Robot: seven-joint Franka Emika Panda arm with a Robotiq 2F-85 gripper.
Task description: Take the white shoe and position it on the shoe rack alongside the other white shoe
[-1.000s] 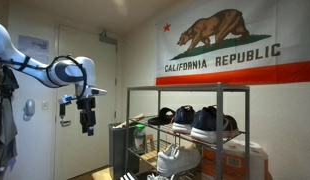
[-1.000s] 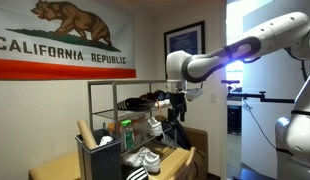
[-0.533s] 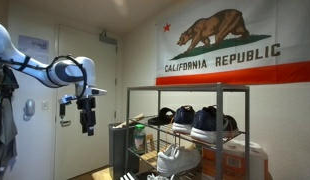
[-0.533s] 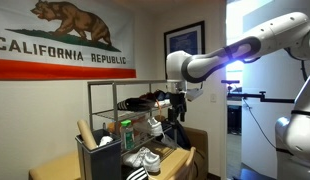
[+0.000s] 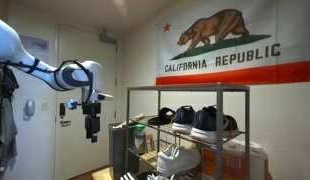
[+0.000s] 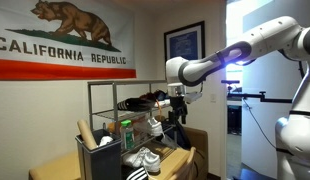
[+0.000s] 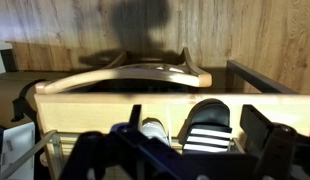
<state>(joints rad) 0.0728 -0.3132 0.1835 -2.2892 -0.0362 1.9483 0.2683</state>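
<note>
White shoe [image 6: 145, 158] is not being gripped — the gripper [image 5: 92, 130] is hanging fingers-down in mid-air, its jaws standing apart and empty in the wrist view. Below it, that view is showing the shoe's white toe just beside a black striped shoe [image 7: 207, 138]. The shoe is lying low in the shoe rack [image 6: 123, 83]. The other white shoe [image 5: 180, 158] is sitting on a lower tier — dark sneakers [image 5: 207, 120] are occupying the top shelf.
</note>
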